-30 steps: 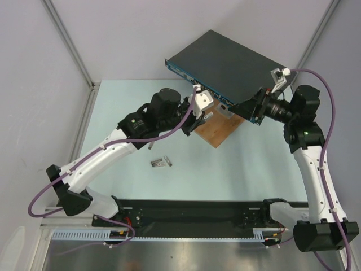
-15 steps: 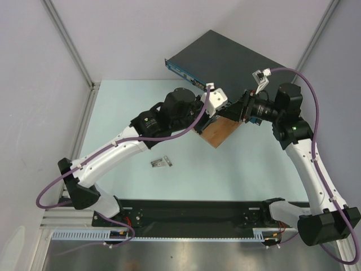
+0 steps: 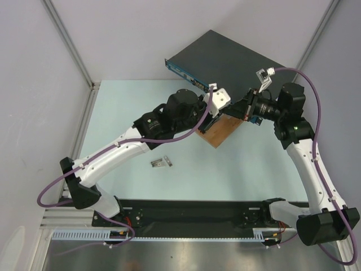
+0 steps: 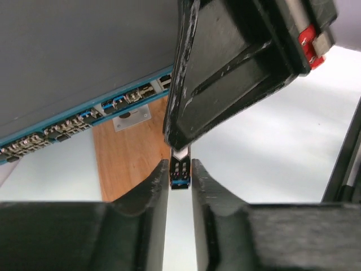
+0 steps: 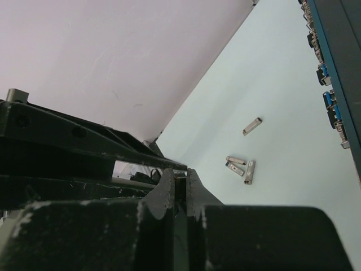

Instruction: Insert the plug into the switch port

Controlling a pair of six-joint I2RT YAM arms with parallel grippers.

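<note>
**A:** Where is the switch (image 3: 225, 59)?

**B:** At the far side of the table (image 3: 254, 164), one box only. Its blue strip (image 4: 67, 121) of ports faces the arms. One wooden board (image 3: 221, 131) lies at its front edge.

**A:** And the grippers?

**B:** Two, both just in front of the strip. The left gripper (image 4: 180, 167) has narrow jaws that are opening around the plug (image 4: 179, 176). The right gripper (image 5: 180, 175) is narrow also and seems to pinch the plug's far end. I judge it a handing-over.

**A:** Which way are the ports from the plug?

**B:** In the left wrist view, up and to the left. The plug's long axis runs along the left fingers, toward the right gripper and not toward the strip. I think it must be turned first. Both arms are about equally near.

**A:** How many plugs?

**B:** One is held. The loose plugs (image 5: 241, 166) on the table I count as four, one apart from three close together, but they are small.
</note>
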